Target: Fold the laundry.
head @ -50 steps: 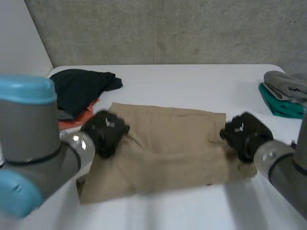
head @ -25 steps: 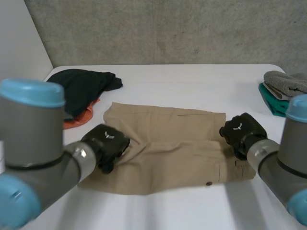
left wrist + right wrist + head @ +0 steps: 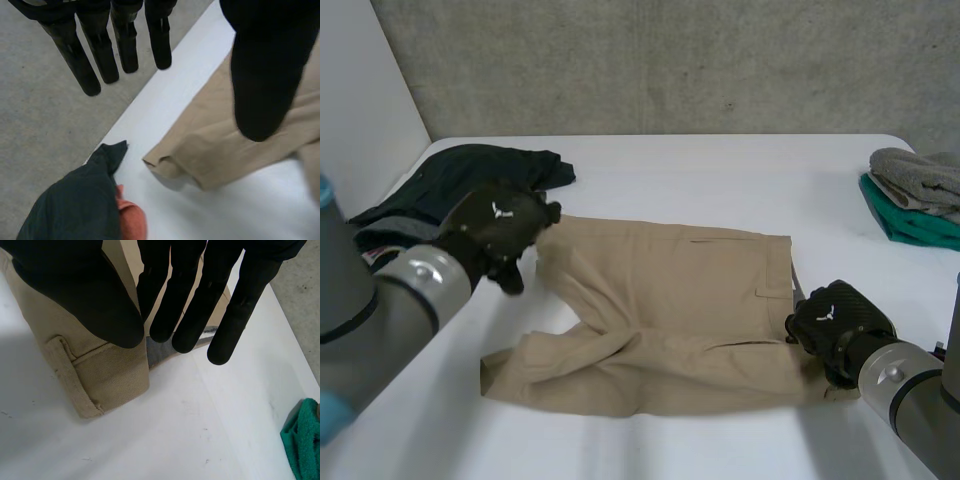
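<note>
Hovering the left hand (image 3: 500, 225), fingers straight and empty, over the upper-left corner of the tan shorts (image 3: 670, 310) lying mid-frame, and poising the right hand (image 3: 835, 322), equally straight-fingered but gripping the shorts, at the waistband (image 3: 780, 270) at lower right, apparently staging 1 fold.

Left hand (image 3: 500, 225), by the tan shorts' (image 3: 670, 310) left edge: matte black, small white emblem on its back. Same emblem on the right hand (image 3: 835, 322). Left arm (image 3: 370, 300) and right arm (image 3: 920, 390) are grey tubes with shiny silver wrist rings. The fingers (image 3: 125, 45) are slim, black, segmented and round-tipped.
</note>
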Available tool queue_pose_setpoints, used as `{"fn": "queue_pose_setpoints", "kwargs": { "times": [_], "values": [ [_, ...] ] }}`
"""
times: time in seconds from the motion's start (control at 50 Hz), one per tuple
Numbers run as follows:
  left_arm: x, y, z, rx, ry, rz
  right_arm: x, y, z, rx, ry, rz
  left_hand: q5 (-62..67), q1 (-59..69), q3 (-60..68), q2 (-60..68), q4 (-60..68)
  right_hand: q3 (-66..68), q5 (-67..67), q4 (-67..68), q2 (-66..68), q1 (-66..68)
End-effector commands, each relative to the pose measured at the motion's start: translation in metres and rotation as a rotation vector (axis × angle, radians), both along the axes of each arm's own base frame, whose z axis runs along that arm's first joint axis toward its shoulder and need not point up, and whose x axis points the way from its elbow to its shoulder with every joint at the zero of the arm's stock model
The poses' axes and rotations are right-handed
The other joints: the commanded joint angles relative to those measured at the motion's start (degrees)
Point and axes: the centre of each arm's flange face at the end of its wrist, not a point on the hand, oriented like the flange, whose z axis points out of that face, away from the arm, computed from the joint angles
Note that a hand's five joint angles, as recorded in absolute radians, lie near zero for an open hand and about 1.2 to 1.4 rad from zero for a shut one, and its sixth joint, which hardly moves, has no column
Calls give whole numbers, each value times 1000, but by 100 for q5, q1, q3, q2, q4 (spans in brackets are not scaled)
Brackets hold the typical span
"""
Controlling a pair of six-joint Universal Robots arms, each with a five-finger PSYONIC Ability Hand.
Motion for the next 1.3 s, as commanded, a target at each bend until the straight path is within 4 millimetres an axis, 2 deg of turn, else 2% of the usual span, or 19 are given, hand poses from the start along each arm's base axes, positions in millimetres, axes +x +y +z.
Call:
{"fn": "queue_pose_setpoints", "kwargs": {
  "times": [0.02, 0.04, 0.12, 0.4, 0.5, 0.56, 0.64, 0.76, 0.86, 0.94, 1.02, 1.1, 1.12, 1.16, 1.18, 1.3],
  "values": [
    [-7, -39, -42, 68, -2, -28, -1, 2, -5, -4, -3, -1, 1842, 1790, 1874, 1839, 1858, 1152, 1122, 1111, 1190, 1839],
    [-6, -45, -51, 88, -6, -34, -1, 2, -5, -4, -3, -2, 2010, 1957, 2041, 2006, 2026, 1152, 1122, 1111, 1190, 1839],
    [-7, -53, -66, 114, -5, -55, -1, 3, -7, -3, -1, -1, 2649, 2597, 2681, 2646, 2666, 1152, 1122, 1111, 1190, 1839],
    [-13, -68, -98, 160, -16, -61, -1, 5, -11, -7, -4, 0, 2616, 2564, 2648, 2613, 2633, 1152, 1122, 1111, 1190, 1839],
    [-12, -74, -106, 148, -19, -43, -1, 6, -13, -4, -3, 3, 5856, 5803, 5887, 5852, 5872, 1152, 1122, 1111, 1190, 1839],
    [-11, -72, -109, 157, -33, -20, 0, 6, -14, -3, -2, 6, 5861, 5809, 5893, 5858, 5877, 1152, 1122, 1111, 1190, 1839],
    [-4, -66, -104, 163, -68, 53, 0, 6, -14, -3, -2, 6, 5861, 5809, 5893, 5858, 5877, 1152, 1122, 1111, 1190, 1839],
    [10, -42, -83, 149, -148, 100, 0, 7, -14, -3, -2, 7, 5861, 5809, 5893, 5858, 5877, 1152, 1122, 1111, 1190, 1839],
    [12, -35, -91, 139, -223, 77, 0, 7, -15, -1, -2, 9, 5861, 5809, 5893, 5858, 5877, 1152, 1122, 1111, 1190, 1839],
    [13, -39, -87, 109, -252, 78, 0, 7, -15, 0, 0, 8, 4336, 4283, 4367, 4332, 4352, 1152, 1122, 1111, 1190, 1839],
    [11, -37, -83, 101, -242, 71, -1, 7, -15, -2, -1, 4, 689, 637, 721, 686, 705, 1152, 1122, 1111, 1190, 1839],
    [10, -29, -68, 79, -225, 68, -1, 6, -15, -2, 0, 2, 565, 512, 597, 561, 581, 1152, 1122, 1111, 1190, 1839],
    [6, -22, -56, 57, -203, 58, -1, 6, -15, -2, 0, 2, 498, 446, 530, 495, 514, 1152, 1122, 1111, 1190, 1839],
    [4, -10, -47, 58, -176, 48, -1, 6, -15, -2, 0, 2, 497, 445, 529, 494, 514, 1152, 1122, 1111, 1190, 1839],
    [2, 2, -39, 75, -146, 38, -1, 6, -15, -2, 0, 2, 497, 445, 529, 494, 514, 1152, 1122, 1111, 1190, 1839],
    [5, 44, -16, 177, -31, 30, -1, 7, -15, -1, 1, 0, 464, 411, 495, 460, 480, 1152, 1122, 1111, 1190, 1839]
  ]
}}
